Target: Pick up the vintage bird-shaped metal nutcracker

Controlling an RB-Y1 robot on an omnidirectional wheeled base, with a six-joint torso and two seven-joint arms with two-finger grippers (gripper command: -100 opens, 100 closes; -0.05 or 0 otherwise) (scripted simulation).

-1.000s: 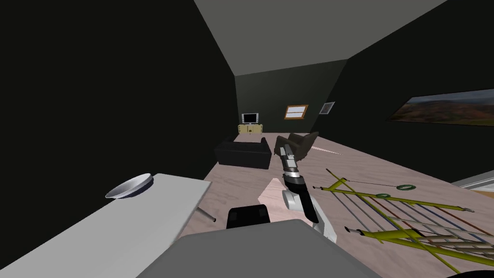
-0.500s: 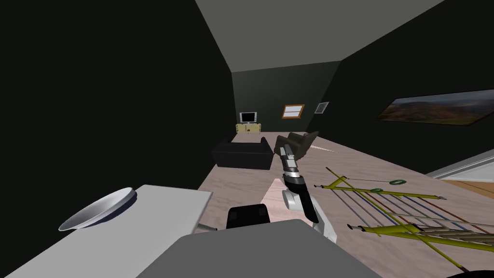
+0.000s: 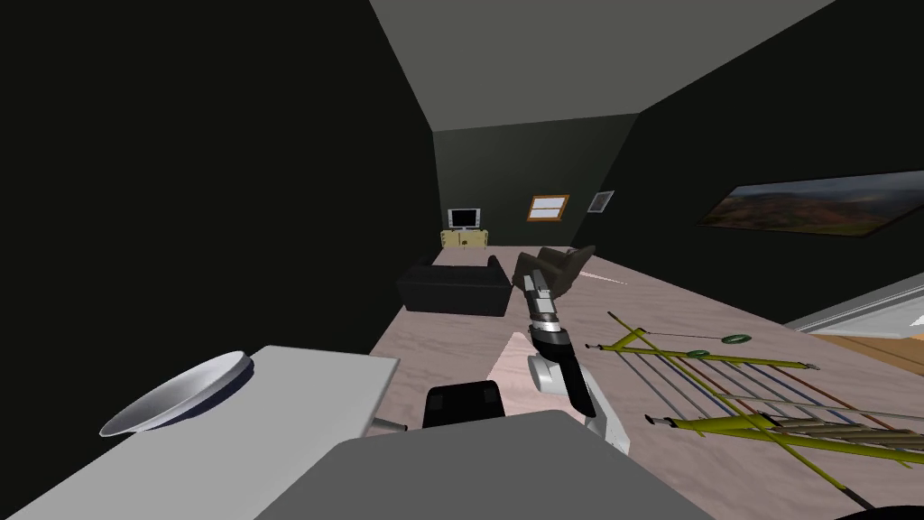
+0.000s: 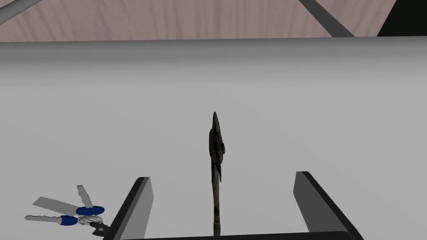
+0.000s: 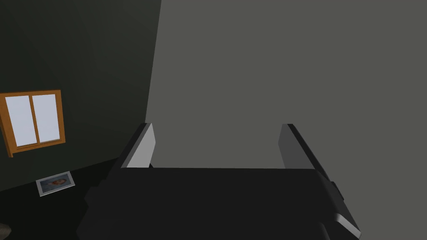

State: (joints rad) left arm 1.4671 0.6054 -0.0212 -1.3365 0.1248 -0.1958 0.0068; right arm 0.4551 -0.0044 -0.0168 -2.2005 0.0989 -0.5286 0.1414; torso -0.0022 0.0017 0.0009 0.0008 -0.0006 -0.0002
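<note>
Left wrist view: a small bunch of silver keys with blue heads (image 4: 69, 211) lies on the flat, pale grey table (image 4: 292, 104), just outside one finger of the left gripper (image 4: 223, 176). The gripper's two blades stand wide apart, about a third of the picture's width, and they grip nothing. Between them is the dark, mottled, narrow metal nutcracker (image 4: 215, 143), seen edge-on. Its pointed end reaches past the fingertips and its other end runs back to the gripper's dark body. It sits roughly midway between the blades and touches neither. Whether it rests on the table or hangs just above it, I cannot tell. Beyond the table's far edge is a pale, wood-grained floor (image 4: 187, 21).

In the head view, a shallow, round, silver-grey bowl (image 3: 176, 394) sits at the table's left edge. Farther off, a black, boxy sofa (image 3: 454, 287) stands on the floor. Right of it, the right arm (image 3: 550, 338) rises upward and forward. The right gripper (image 5: 216, 125) has its blades spread wide, with nothing between them. Farthest right, a yellow-green folding rack with thin rails (image 3: 749, 406) lies flat on the floor.
</note>
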